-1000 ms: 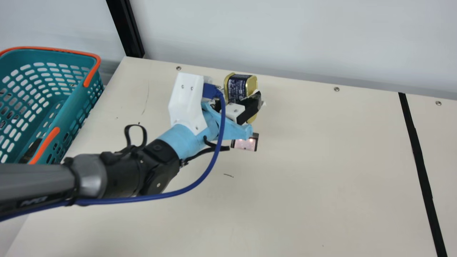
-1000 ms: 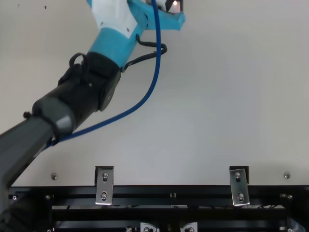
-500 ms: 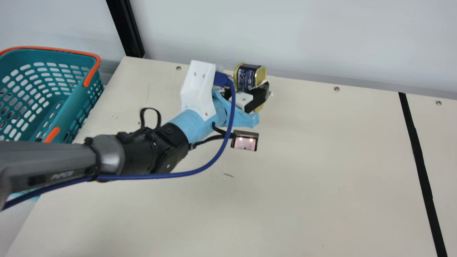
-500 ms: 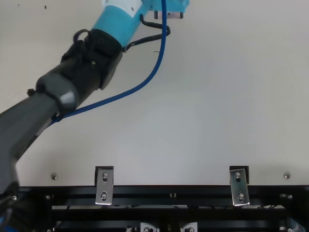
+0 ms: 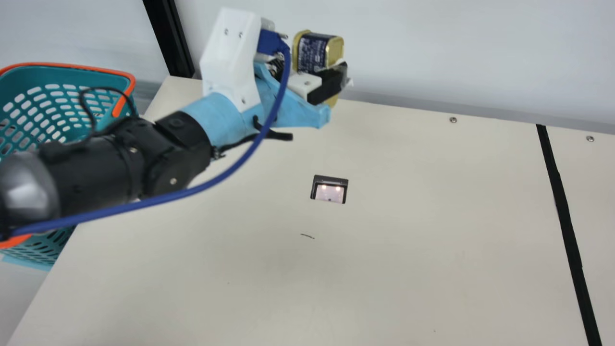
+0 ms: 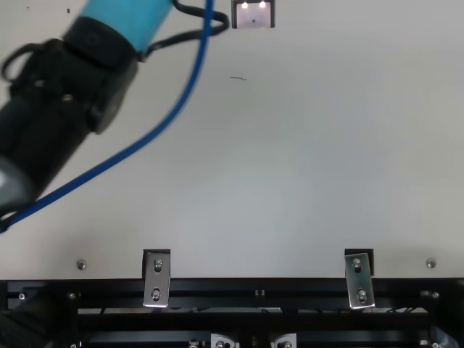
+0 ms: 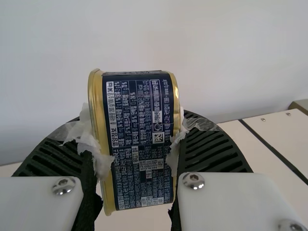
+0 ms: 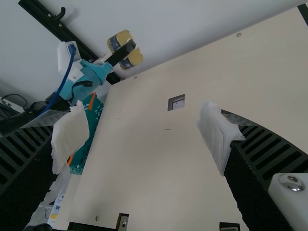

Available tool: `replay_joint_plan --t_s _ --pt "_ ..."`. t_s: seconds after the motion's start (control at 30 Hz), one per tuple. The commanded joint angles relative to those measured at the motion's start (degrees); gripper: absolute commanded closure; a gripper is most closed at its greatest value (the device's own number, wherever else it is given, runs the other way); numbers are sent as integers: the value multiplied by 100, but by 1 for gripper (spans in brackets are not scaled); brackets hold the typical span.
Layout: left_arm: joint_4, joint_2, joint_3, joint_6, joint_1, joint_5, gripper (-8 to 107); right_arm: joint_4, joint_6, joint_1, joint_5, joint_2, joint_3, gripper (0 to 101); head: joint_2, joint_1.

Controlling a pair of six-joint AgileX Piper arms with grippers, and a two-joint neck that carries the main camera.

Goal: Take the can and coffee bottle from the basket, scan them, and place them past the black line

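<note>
Two black ribbed fingers of the left gripper (image 7: 134, 127): closed on the gold-rimmed, rounded oblong metal can (image 7: 139, 163), white padding between.
Can position: raised, before the far wall, well apart from the dark-framed scanner window (image 5: 329, 193) in the cream table (image 5: 408, 250).
Right gripper (image 8: 142, 127): wide, holding nothing.
Step, judged: scanning; whether read, cannot tell.
Technique, judged: lower over window, turn coded face down, pause, grip evenly against twisting; then carry past the black tape line (image 5: 561, 192).
Can appearance: navy label, dense white print, pale square code (image 7: 158, 137), slight tilt.
Outermost: teal plastic basket (image 5: 91, 68), orange handles, left table end.
</note>
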Motion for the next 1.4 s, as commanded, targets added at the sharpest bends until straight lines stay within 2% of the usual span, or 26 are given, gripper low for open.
replay_joint_plan --t_s 0.0,0.13,0.23,0.33,0.57,0.7,0.97,1.37 --pt "104 -228 -146 99 9 1132 89 0 0 0 0 0 0 0 -19 -38" --pt "335 -481 -391 223 -96 2251 89 0 0 0 0 0 0 0 -19 -38" --pt "224 -628 -563 548 -319 3139 89 0 0 0 0 0 0 0 -19 -38" --pt "-223 -723 -795 1304 -371 3980 89 0 0 0 0 0 0 0 -19 -38" --pt "-1201 -697 -1504 3291 80 5973 89 0 0 0 0 0 0 0 -19 -38" --pt "-1544 -618 -1716 4255 266 6817 89 0 0 0 0 0 0 0 -19 -38" --pt "-1776 -360 -1749 5519 194 7657 89 0 0 0 0 0 0 0 -19 -38" --pt "-1865 384 -1655 6521 -526 7751 89 0 0 0 0 0 0 0 -19 -38"
